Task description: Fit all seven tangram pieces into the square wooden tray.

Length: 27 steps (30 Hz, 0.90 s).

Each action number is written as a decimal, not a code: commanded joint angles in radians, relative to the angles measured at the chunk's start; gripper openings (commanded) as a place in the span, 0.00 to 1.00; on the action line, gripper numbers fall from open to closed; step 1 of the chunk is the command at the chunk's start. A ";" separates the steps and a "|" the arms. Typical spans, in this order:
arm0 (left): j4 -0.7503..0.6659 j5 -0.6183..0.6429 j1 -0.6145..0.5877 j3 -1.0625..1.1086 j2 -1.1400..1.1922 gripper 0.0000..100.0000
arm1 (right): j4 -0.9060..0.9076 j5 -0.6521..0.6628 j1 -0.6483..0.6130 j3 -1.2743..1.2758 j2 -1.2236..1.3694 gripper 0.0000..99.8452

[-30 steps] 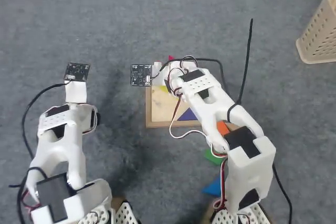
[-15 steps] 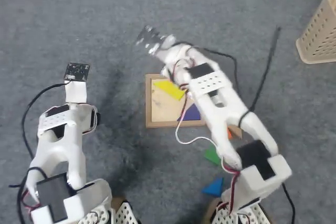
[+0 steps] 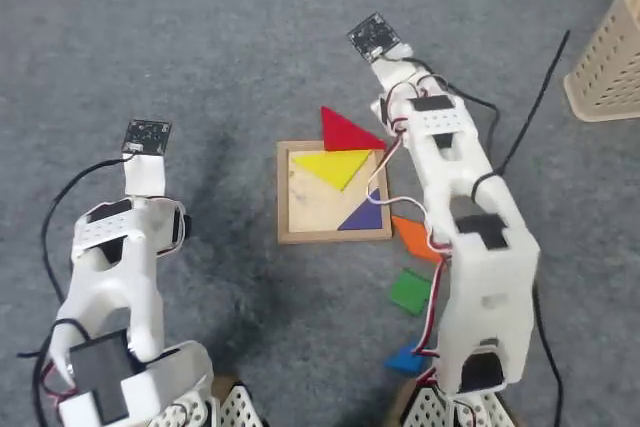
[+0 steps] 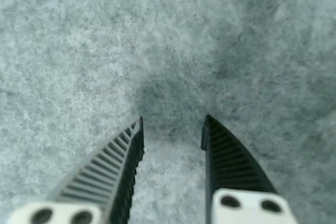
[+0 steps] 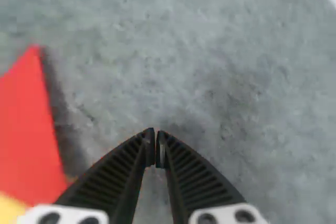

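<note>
Swung off the tray (image 3: 283, 209), the right gripper (image 5: 155, 140) is hovering pressed together beside the red triangle (image 3: 345, 132) straddling its rim, likely to nudge it in; left gripper (image 4: 172, 127) is idling spread, keeping clear.

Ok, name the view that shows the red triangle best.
High view: the red triangle shows whole, at the tray's far edge. The right wrist view catches part of it, cut by the frame. The left wrist view faces carpet.

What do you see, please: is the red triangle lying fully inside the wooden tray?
No, the red triangle lies mostly on the grey carpet beyond the wooden tray's far rim, not within it.
</note>
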 commanded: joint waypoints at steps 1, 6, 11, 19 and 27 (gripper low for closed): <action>-0.017 -0.011 0.002 -0.002 -0.046 0.18 | 0.004 -0.037 0.001 -0.120 0.024 0.01; -0.017 -0.011 0.002 -0.002 -0.046 0.18 | 0.137 -0.037 -0.035 -0.118 -0.013 0.01; -0.017 -0.011 0.002 -0.002 -0.046 0.18 | 0.277 0.046 -0.054 -0.115 -0.036 0.01; -0.018 -0.011 0.002 -0.002 -0.046 0.18 | 0.295 0.117 -0.094 -0.020 -0.093 0.01; -0.018 -0.011 0.003 -0.002 -0.046 0.18 | 0.263 0.118 -0.157 0.196 -0.275 0.01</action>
